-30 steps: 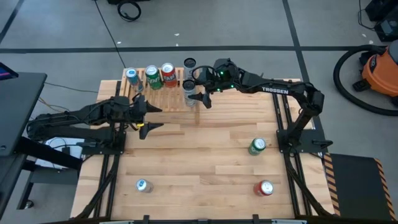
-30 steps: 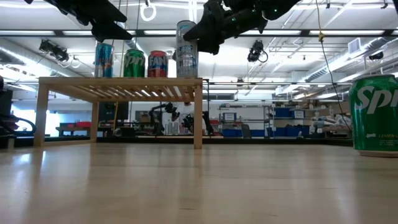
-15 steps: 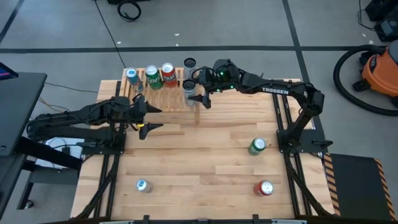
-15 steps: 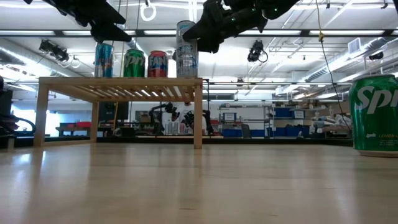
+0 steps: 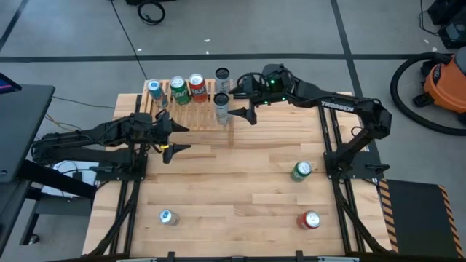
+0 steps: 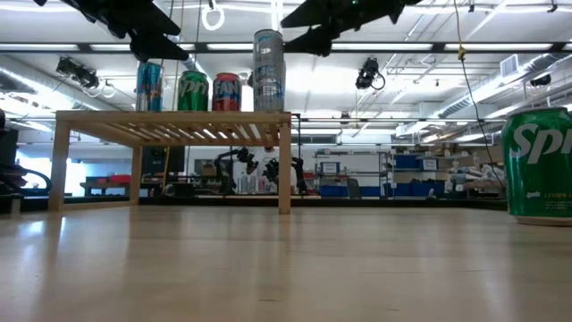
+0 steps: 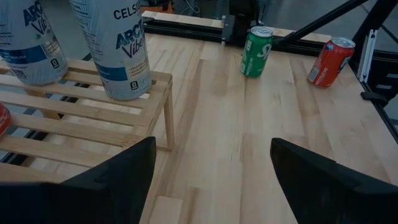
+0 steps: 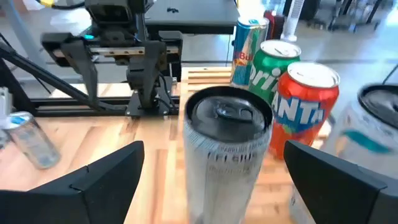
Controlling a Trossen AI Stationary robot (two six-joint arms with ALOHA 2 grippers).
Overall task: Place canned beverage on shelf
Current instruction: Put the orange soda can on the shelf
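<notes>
Cans (image 5: 188, 89) crowd the shelf (image 5: 191, 109) — table centre (image 5: 233, 182) open, stray cans near edges

Shelf (image 5: 191, 109) stands at the table's (image 5: 233, 182) far edge, left of centre. On it, a row of three cans (image 5: 177, 89) along the back. Two tall cans (image 5: 222, 102) at its right end, one behind the other. On the table, near side: one can front left (image 5: 167, 217), two at right (image 5: 301, 170), one nearer the front (image 5: 311, 220).

Grey floor (image 5: 73, 29), orange vacuum (image 5: 445, 81)
</notes>
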